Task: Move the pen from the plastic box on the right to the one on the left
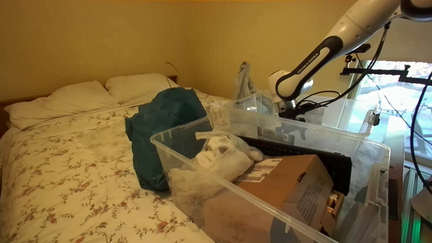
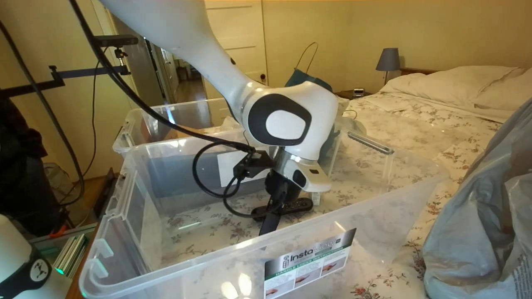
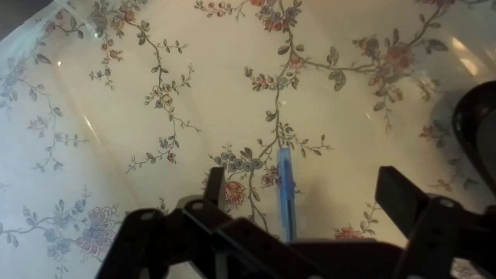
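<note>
One blue pen (image 3: 287, 192) shows, wrist view only.

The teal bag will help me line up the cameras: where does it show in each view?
In an exterior view, the teal bag sits left of centre.
In an exterior view, the teal bag shows above centre, partly hidden by the robot arm.
In the wrist view, it is absent.
Shared landmark, all views: the floral bedspread.
</note>
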`<act>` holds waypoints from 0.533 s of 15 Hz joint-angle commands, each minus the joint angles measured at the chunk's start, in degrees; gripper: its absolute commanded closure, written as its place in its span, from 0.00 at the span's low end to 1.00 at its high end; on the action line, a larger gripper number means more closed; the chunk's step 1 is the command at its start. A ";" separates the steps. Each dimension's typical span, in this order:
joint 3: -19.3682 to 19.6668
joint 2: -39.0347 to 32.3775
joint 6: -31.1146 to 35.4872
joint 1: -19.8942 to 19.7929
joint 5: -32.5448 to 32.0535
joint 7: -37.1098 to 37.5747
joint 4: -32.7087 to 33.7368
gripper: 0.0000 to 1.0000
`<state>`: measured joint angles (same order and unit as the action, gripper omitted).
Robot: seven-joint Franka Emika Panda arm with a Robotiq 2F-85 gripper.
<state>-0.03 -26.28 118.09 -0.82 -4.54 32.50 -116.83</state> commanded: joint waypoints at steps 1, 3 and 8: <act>2.22 -1.09 -0.50 2.00 1.11 -0.72 1.18 0.00; 1.92 0.50 7.22 0.31 2.41 -6.55 -2.64 0.00; 2.05 -0.95 14.10 -5.22 11.68 -18.69 -6.15 0.00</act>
<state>2.03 -27.66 128.85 -3.02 1.35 20.30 -120.11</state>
